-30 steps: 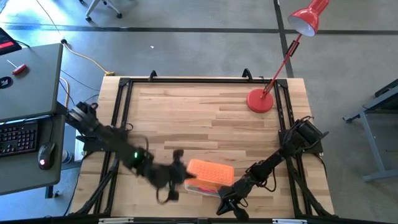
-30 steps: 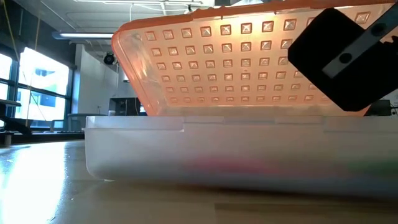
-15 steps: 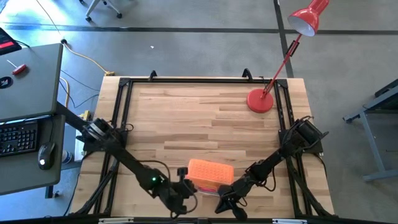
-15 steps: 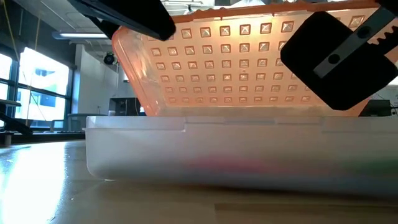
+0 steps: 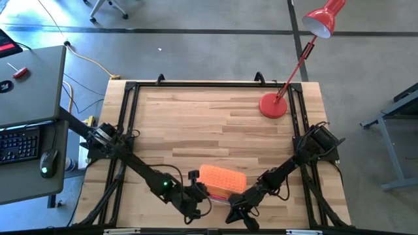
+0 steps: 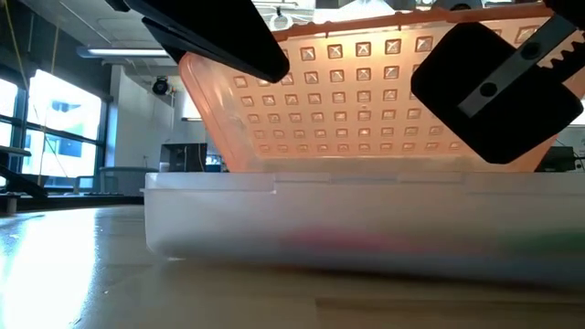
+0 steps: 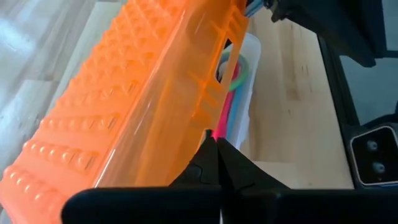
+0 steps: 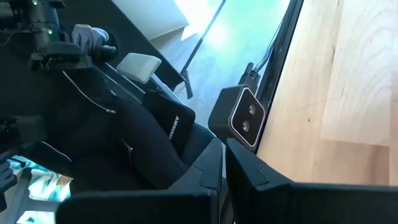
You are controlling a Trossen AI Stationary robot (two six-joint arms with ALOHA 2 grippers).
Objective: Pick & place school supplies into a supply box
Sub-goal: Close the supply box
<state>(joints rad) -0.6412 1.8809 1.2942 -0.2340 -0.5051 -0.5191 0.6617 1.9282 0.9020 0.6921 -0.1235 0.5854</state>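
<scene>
Closing orange lid [image 5: 222, 179] over supply box [image 6: 366, 233]: left gripper [image 5: 196, 196], jaws pressed together, touching lid's edge; push down evenly. Right gripper [image 5: 236, 215] beside box, jaws together.

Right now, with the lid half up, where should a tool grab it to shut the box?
Take the orange lid by its raised free edge, coming from the table's front edge. It tilts open over the clear box, hinged on the far side, so that edge is exposed.
</scene>
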